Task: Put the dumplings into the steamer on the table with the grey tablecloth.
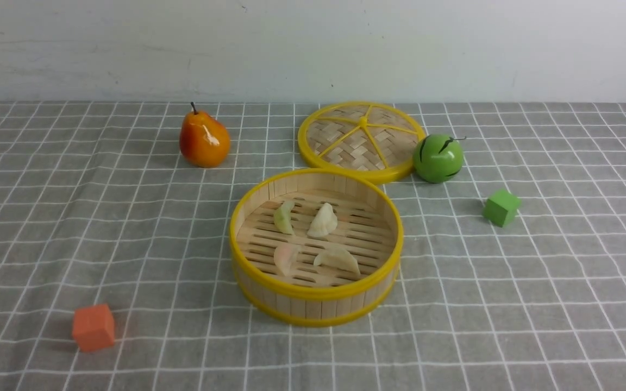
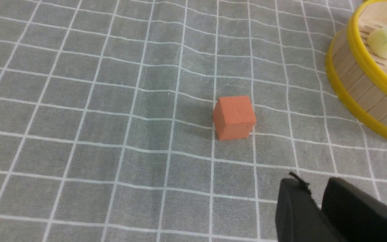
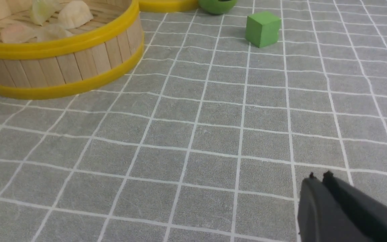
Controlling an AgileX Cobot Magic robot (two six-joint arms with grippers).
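Four dumplings (image 1: 323, 221) lie inside the steamer (image 1: 315, 294), so placement appears complete; both arms are best kept clear of its rim. Left jaws: slightly apart; right jaws: together.

1. The table (image 1: 481, 326) is wearing a wrinkled grey tablecloth (image 1: 144, 255) with white grid lines.
2. A round yellow-rimmed steamer (image 1: 318, 309) is sitting at the center.
3. A woven lid (image 1: 340, 130) is lying flat just beyond it, toward one o'clock.
4. A green fruit (image 1: 438, 158) is resting beside the lid, at about two o'clock from the steamer.
5. A green cube (image 1: 502, 207) is sitting near three o'clock.
6. An orange cube (image 1: 93, 327) is resting around eight o'clock.
7. An orange-red pear (image 1: 204, 138) is standing toward eleven o'clock.
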